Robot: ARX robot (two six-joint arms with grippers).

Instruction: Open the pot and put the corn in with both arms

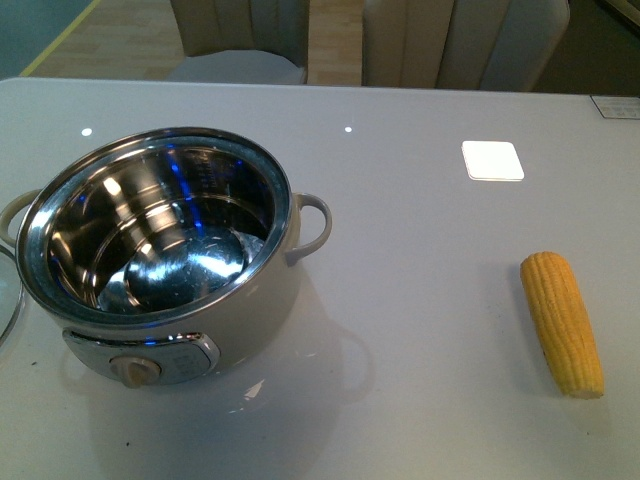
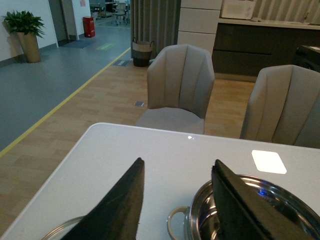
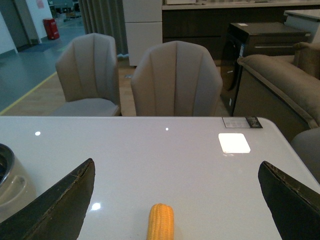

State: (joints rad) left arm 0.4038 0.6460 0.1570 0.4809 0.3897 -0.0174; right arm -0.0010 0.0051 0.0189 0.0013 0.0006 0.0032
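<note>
There is one pot (image 1: 160, 260), round and cream-white, uncovered, with a shiny steel bowl, two loop handles and a beige dial. It sits just ahead of the left gripper (image 2: 177, 161), partly behind one of its spread-apart fingers. The single corn (image 3: 160, 220), yellow, husked and tapered, lies flat on the white table (image 1: 420, 300) ahead of and below the widely parted fingers of the right gripper (image 3: 176, 161), touching neither. A curved rim beside the left gripper may be a glass lid (image 2: 60, 229). Two chairs (image 3: 175, 80) stand beyond.
</note>
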